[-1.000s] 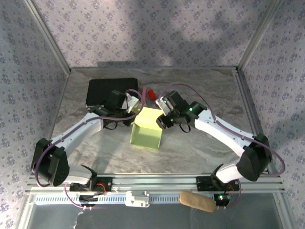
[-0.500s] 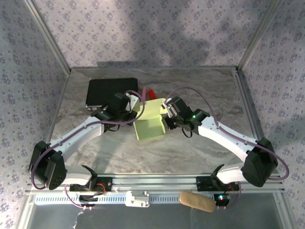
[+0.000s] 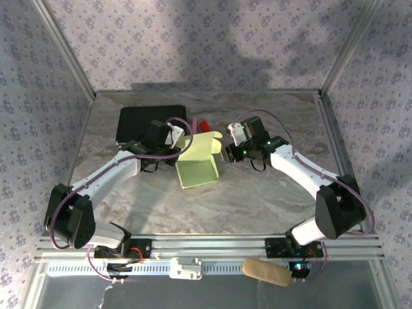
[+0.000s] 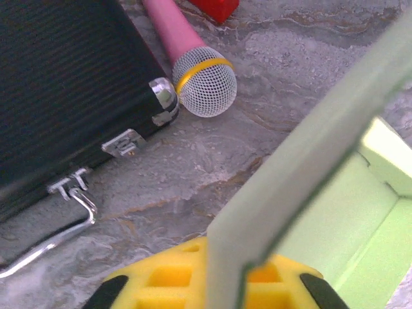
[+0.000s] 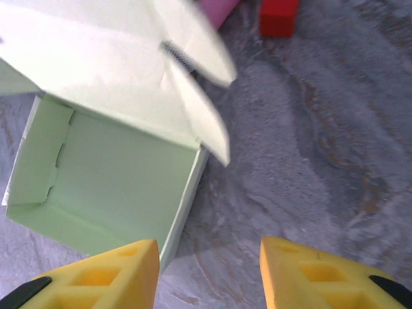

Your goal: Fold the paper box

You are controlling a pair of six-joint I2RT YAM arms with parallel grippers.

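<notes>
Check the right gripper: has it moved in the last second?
Yes. The right gripper has backed off the paper box, shifting right, farther from the black case, and its fingers are open.

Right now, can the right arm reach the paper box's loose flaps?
Probably yes: the right gripper is open beside the paper box, with only bare table between it and the flaps.

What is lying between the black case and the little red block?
A pink microphone with a silver mesh head, close beside the black case; the red block sits on its other side. The left wrist view shows it.
</notes>
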